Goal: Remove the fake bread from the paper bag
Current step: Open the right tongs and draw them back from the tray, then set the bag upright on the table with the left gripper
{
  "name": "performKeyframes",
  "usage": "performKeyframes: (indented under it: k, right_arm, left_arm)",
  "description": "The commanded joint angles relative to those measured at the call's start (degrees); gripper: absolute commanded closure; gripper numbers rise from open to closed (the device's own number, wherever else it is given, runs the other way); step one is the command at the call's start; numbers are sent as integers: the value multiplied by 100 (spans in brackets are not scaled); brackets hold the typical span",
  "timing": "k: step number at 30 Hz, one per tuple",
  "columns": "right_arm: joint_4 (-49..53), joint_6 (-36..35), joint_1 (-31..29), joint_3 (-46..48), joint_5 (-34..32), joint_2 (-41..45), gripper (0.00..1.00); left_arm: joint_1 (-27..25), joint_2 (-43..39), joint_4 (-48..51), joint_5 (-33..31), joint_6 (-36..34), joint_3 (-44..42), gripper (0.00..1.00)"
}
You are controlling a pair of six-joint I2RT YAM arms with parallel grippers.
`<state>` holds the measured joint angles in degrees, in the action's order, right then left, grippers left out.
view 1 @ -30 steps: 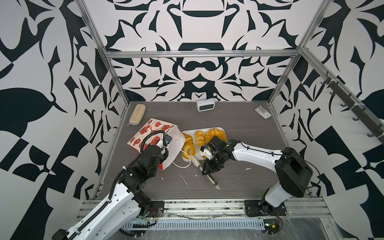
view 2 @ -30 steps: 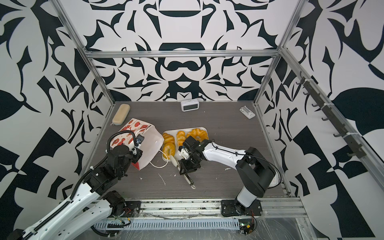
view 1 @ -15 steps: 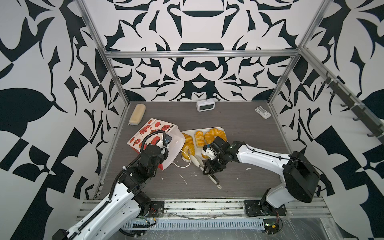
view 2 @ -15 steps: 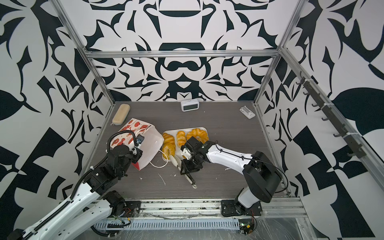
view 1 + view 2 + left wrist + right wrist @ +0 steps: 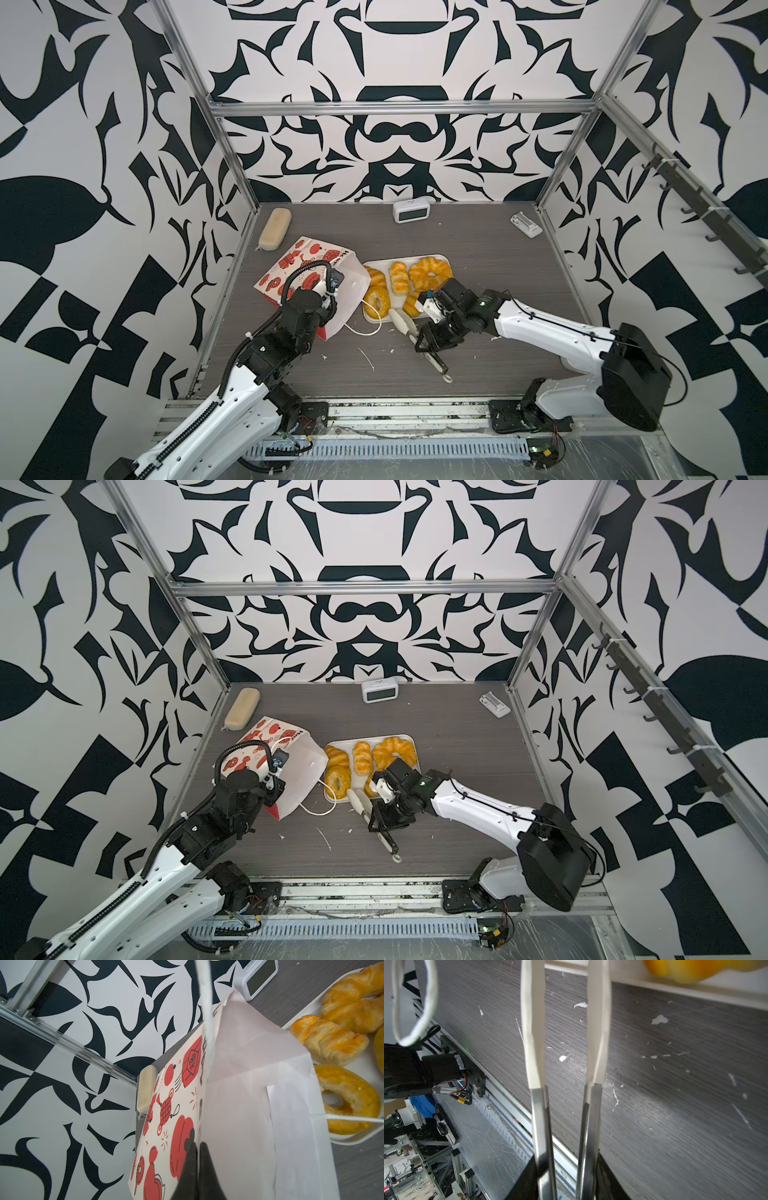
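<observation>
Right gripper (image 5: pixel 430 338): clamping the handles of the tongs (image 5: pixel 533 1043), open wider than a second ago and shifting slightly up and to the right.
Tongs tips: now standing apart, carrying nothing, hanging at the near rim of the tray (image 5: pixel 384 264).
Left gripper (image 5: pixel 196 1153): pinching together on the rim of the paper bag (image 5: pixel 309 255), keeping the mouth open as before.
Fake bread (image 5: pixel 430 272): five pieces lying on the tray, one partly hiding behind the right gripper; none showing in the visible part of the bag's white inside.
Meaning for task: unloading probably finishing, with the last piece seemingly released.
Edges: bag mouth leaning just beside the tray's left rim; cord handle (image 5: pixel 353 1119) lying across the small ring (image 5: pixel 349 1103).
Open room: bare table (image 5: pixel 498 332) spreading in front and to the right; clock (image 5: pixel 410 210) and tan case (image 5: pixel 274 228) sitting well apart at the far edge.
</observation>
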<state>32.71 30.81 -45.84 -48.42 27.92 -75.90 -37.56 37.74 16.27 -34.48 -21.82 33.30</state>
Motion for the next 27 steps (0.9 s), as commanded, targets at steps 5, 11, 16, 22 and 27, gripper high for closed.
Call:
performKeyframes:
  k: [5, 11, 16, 22, 27]
  right_arm:
    - [1324, -14, 290, -226, -898, 1356, 85]
    - [2401, -615, 1441, -879, -2385, 1634, 95]
    - [1881, -1130, 2274, -992, -2799, 866, 94]
    - [962, -1439, 3068, -1148, -3101, -661, 93]
    - [601, -1394, 3375, -1479, -3691, -1482, 81]
  left_arm:
    - [56, -114, -89, 29, 133, -25, 100]
    - [73, -106, -18, -12, 217, 146, 100]
    - [73, 25, 370, 1, 601, 603, 100]
    - [73, 153, 792, 205, 1093, 1215, 100]
    - [74, 396, 1240, 305, 1354, 1734, 100]
